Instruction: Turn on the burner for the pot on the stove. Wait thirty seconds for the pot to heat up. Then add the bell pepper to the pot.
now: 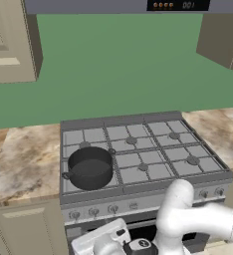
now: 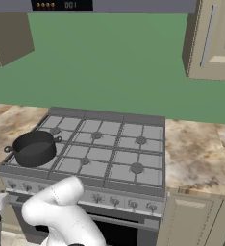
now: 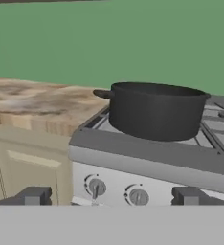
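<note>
The dark grey pot stands on the front-left burner of the grey steel stove, and it also sits on the left side of the stove as pot. In the hand view the pot is just above the front panel, with two knobs below it. My gripper is low in front of the stove's left end, level with the knob row, open with nothing between its fingertips. The hand hangs before the oven door. The bell pepper is out of view.
Marble counters flank the stove on the left and right. Beige drawers sit under the left counter. Wall cabinets hang at both upper corners against a green wall. The white arm crosses in front of the oven door.
</note>
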You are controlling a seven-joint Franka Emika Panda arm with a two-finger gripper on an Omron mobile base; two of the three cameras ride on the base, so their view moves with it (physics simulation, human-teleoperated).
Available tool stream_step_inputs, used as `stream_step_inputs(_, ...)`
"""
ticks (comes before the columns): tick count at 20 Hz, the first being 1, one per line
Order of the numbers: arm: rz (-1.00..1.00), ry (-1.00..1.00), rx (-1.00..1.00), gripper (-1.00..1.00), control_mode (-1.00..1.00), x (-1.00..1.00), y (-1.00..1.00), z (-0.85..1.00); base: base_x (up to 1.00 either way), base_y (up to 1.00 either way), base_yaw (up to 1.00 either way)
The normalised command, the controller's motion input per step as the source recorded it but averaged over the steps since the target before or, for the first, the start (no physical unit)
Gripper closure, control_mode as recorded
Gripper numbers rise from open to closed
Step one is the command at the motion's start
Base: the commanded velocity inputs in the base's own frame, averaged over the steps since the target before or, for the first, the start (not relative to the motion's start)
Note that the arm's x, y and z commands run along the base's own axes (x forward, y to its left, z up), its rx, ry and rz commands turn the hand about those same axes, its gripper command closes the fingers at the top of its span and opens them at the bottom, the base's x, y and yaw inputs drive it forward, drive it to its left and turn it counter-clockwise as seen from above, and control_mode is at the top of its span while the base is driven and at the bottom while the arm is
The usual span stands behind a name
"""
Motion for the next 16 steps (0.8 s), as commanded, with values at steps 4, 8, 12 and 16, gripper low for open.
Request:
stream_step_inputs(4, -0.09, 0.00, 0.15, -1.00, -1.00, 0.15, 0.10, -0.21, 0.00, 0.00, 0.00)
stream_step_inputs(8, -0.13, 0.00, 0.10, -1.00, -1.00, 0.31, 0.28, -0.09, 0.00, 0.00, 0.00)
stream_step_inputs(12, -0.21, 0.00, -0.01, -1.00, -1.00, 0.47, 0.43, -0.19, 0.00, 0.00, 0.00)
stream_step_inputs(16, -0.08, 0.01, -0.04, -1.00, -1.00, 0.28, 0.22, -0.36, 0.00, 0.00, 0.00)
